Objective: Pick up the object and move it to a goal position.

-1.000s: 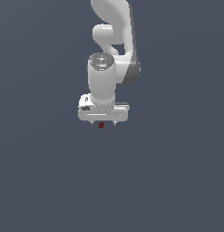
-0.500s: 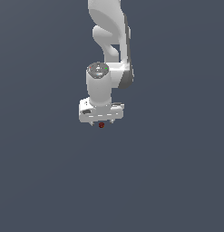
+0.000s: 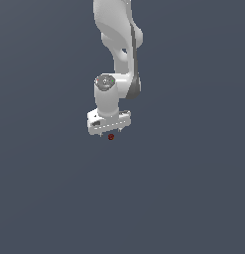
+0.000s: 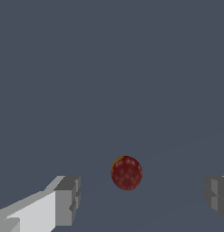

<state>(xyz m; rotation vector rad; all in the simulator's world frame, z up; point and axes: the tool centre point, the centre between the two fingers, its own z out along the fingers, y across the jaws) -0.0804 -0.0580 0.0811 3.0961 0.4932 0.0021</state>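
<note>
The white gripper (image 3: 111,133) is hanging with its fingers (image 4: 65,200) spread wide, holding nothing, and the little dark-red ball (image 4: 126,172) (yellow patch showing) is sitting between them, touching neither.

Ball (image 4: 126,172) between fingers (image 4: 65,200) — gaps both sides.

A white, glossy robot arm (image 3: 116,44) reaches down from the top of the exterior view over a plain slate-grey surface (image 3: 193,188). Its white two-fingered gripper (image 3: 112,132) points downward, its short fingers spread apart. A tiny round dark-red ball (image 3: 111,137) sits just below, between the fingertips.
</note>
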